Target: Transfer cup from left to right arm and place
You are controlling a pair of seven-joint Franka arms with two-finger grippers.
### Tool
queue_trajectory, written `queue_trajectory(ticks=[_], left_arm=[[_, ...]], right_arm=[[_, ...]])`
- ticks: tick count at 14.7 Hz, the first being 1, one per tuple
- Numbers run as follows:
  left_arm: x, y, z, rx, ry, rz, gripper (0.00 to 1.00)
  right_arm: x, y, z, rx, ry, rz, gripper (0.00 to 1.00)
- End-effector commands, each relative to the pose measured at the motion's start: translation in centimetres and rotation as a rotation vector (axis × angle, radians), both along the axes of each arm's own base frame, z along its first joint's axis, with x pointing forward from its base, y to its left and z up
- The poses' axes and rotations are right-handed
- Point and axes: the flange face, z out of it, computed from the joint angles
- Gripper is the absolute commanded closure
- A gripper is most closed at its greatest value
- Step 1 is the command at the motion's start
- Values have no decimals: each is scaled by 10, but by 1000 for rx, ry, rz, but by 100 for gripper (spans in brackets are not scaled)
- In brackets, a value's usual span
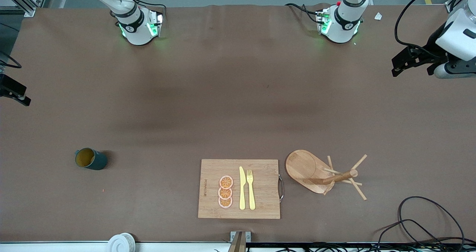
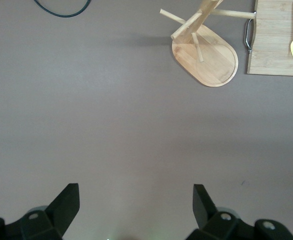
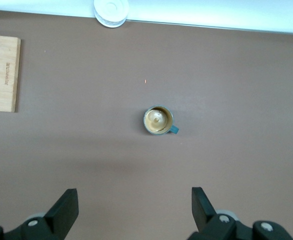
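Note:
The cup (image 1: 91, 159) is a small dark teal mug with a mustard-yellow inside. It stands alone on the brown table toward the right arm's end, about as near the front camera as the board. It also shows upright in the right wrist view (image 3: 159, 120). My right gripper (image 1: 16, 94) is open and empty, up in the air at that end of the table, with its fingers wide apart in its own view (image 3: 134, 192). My left gripper (image 1: 403, 64) is open and empty, over bare table at the left arm's end (image 2: 135, 189).
A wooden cutting board (image 1: 260, 207) holds three orange slices (image 1: 225, 191), a yellow knife (image 1: 242, 189) and a fork (image 1: 251, 190). A wooden peg stand (image 1: 308, 168) is beside it toward the left arm's end. Black cables (image 1: 427, 222) lie at the near corner. A white round object (image 1: 121, 242) sits at the near edge.

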Motion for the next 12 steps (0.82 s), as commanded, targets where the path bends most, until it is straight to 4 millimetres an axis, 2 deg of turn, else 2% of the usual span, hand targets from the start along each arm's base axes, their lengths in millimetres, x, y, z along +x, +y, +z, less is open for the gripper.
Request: queue_trajectory(ticks=[1,5,8,12], left_arm=[[-3,-3,2,6,-23,1,0],[-2,-14,1,3,-24,-18,0],[-1,-11,3,-1,-27,-18,0],[0,-9,10,-13,-39,-8,0]], right_arm=[[-3,-6,1,-1,16,21,0],[-3,4,1,-16,31,29,0],[-6,-4,0,12,50,17,0],[-7,-1,6,8,48,11,0]])
